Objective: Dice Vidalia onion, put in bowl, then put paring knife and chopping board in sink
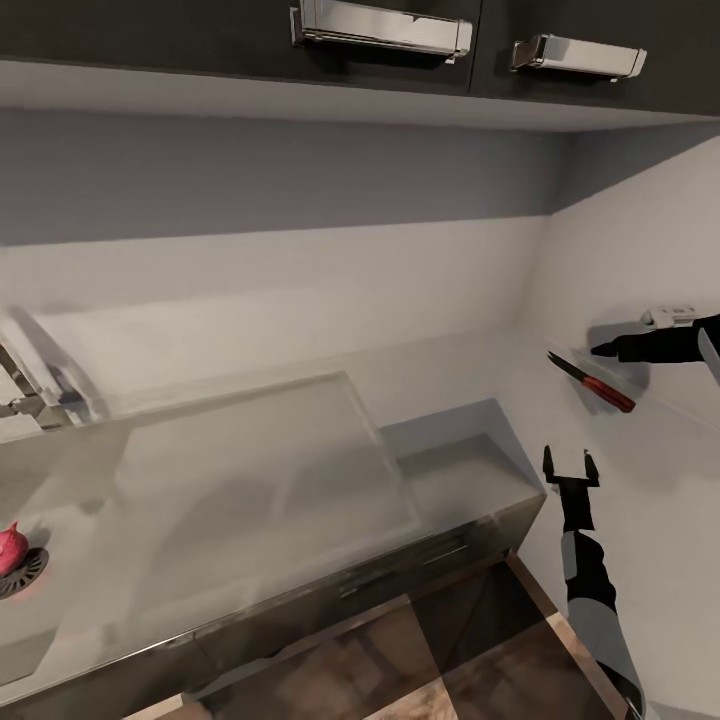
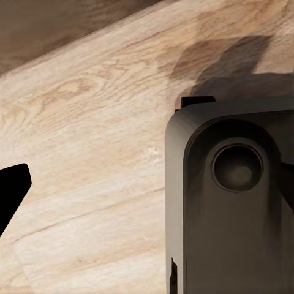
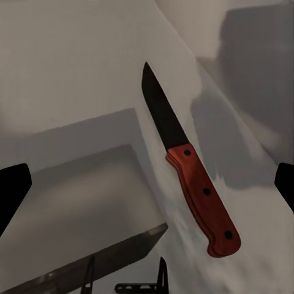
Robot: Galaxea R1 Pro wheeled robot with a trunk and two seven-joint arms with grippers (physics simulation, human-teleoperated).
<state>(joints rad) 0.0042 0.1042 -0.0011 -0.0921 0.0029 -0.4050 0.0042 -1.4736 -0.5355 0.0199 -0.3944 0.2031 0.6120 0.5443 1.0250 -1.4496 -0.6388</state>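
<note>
One small round pinkish-red Vidalia onion (image 1: 10, 549) sits at the lower left edge of the head view, inside the rectangular stainless-steel sink (image 1: 80, 520), touching the one round drain (image 1: 24, 576). Part of the chrome tap (image 1: 30, 385) shows at the left edge above the basin. The sink's flat drainer (image 1: 260, 470) runs toward the frame's centre, and beyond it the grey brushed-steel worktop (image 1: 460, 470) ends in a corner above dark cabinets (image 1: 330, 610). Along the top of the frame hang dark wall cabinets with two chrome bar handles (image 1: 380, 28). One paring knife (image 1: 590, 382), with a red handle and a short dark pointed blade, shows at the right of the head view against a white surface, its blade toward the upper left and its shadow just beneath; what carries it cannot be told. Two arms show at the right. The right arm (image 1: 660, 345) enters from the right edge, its black tip just beside the knife. In the right wrist view the right gripper (image 3: 149, 187) has its jaws released and spread wide, one dark fingertip (image 3: 12, 193) at each side edge, with the knife (image 3: 190, 184) between them and touching neither. The left gripper (image 1: 569, 458) shows at the lower right of the head view, jaws released, its two fingers apart and holding nothing. The left wrist view shows a pale wooden floor (image 2: 92, 122) and a dark grey robot part (image 2: 233, 208).
</note>
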